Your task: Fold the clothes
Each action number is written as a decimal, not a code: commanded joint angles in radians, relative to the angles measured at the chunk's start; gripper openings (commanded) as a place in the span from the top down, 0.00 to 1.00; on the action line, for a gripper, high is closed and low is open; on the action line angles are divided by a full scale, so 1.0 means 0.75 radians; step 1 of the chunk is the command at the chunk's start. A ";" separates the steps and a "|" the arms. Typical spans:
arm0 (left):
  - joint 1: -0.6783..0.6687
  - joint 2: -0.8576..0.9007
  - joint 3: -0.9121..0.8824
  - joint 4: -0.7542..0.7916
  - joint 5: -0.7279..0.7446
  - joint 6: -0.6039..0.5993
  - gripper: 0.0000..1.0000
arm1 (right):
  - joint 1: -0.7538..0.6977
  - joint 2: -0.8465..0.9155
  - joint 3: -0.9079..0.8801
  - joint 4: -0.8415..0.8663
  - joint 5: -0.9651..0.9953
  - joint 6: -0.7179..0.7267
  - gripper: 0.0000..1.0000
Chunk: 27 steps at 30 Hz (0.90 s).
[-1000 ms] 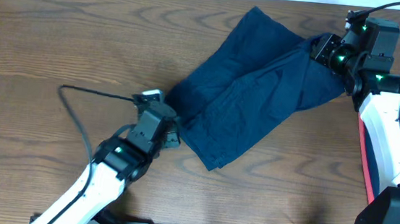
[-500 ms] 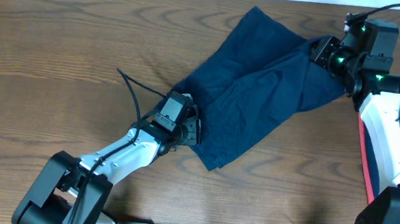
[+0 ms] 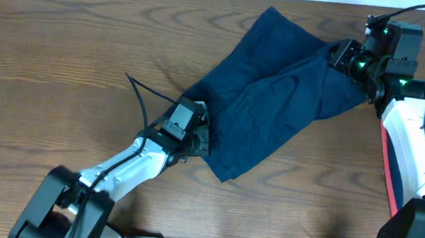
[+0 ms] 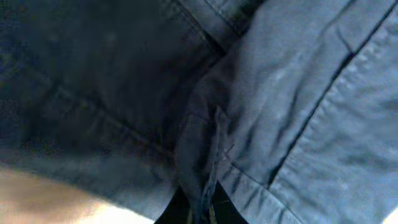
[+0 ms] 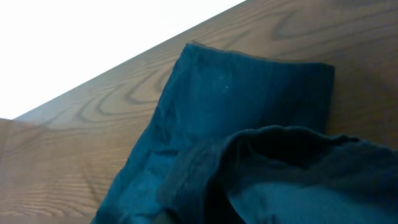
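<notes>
Two arms meet on a single garment on the wooden table [image 3: 49,51]. From overhead, the dark navy shorts [image 3: 276,101] lie spread on a diagonal across the middle and right of the table, one end pointing toward the near edge and the other toward the far right corner. The left gripper [image 3: 201,137] sits at the cloth's lower-left edge with its jaws closed on the fabric there. Its black cable [image 3: 141,101] arcs over bare wood just behind it. The right gripper [image 3: 340,55] is at the upper-right end of the shorts, clamped on a bunch of cloth that gathers into creases toward it. A red pad [image 3: 385,161] lies under the right arm's white base at the table's right side. In the left wrist view, denim fills nearly the whole picture, with seams and a stitched hem running across it. At the bottom centre a narrow fold of the cloth is pinched between the dark fingertips [image 4: 169,215], and a pale blurred sliver of table shows at the lower left. In the right wrist view, one flat panel of the shorts lies on the wood grain with its hem toward the far edge. A thick rolled fold rises close to the camera at the bottom, and the fingers themselves cannot be made out.
</notes>
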 commanded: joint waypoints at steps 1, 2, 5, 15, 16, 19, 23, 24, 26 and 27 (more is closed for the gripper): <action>0.008 -0.138 0.037 -0.094 0.016 0.021 0.94 | 0.011 -0.004 0.017 0.001 0.005 -0.078 0.99; 0.008 -0.184 0.048 -0.138 0.015 0.022 0.94 | 0.011 -0.004 0.017 0.000 0.014 -0.100 0.99; 0.008 -0.346 0.060 -0.263 -0.025 0.022 0.94 | 0.011 -0.007 0.018 0.018 0.033 -0.137 0.99; 0.068 -0.551 0.060 -0.407 -0.280 0.089 0.94 | 0.012 -0.005 0.020 0.257 0.047 -0.021 0.99; 0.080 -0.551 0.060 -0.397 -0.309 0.092 0.94 | 0.012 -0.003 0.020 0.280 0.051 -0.003 0.99; 0.122 -0.551 0.060 -0.386 -0.379 0.092 0.94 | 0.025 0.012 0.020 0.333 0.055 0.020 0.99; 0.188 -0.550 0.060 -0.381 -0.437 0.092 0.94 | 0.063 0.064 0.020 0.376 0.071 0.023 0.99; 0.204 -0.550 0.060 -0.372 -0.447 0.095 0.94 | 0.073 0.080 0.020 0.385 0.077 0.023 0.99; 0.229 -0.540 0.060 -0.339 -0.445 0.133 0.94 | 0.095 0.128 0.020 0.416 0.090 0.023 0.99; 0.240 -0.526 0.060 -0.316 -0.445 0.155 0.94 | 0.103 0.151 0.020 0.436 0.090 0.023 0.99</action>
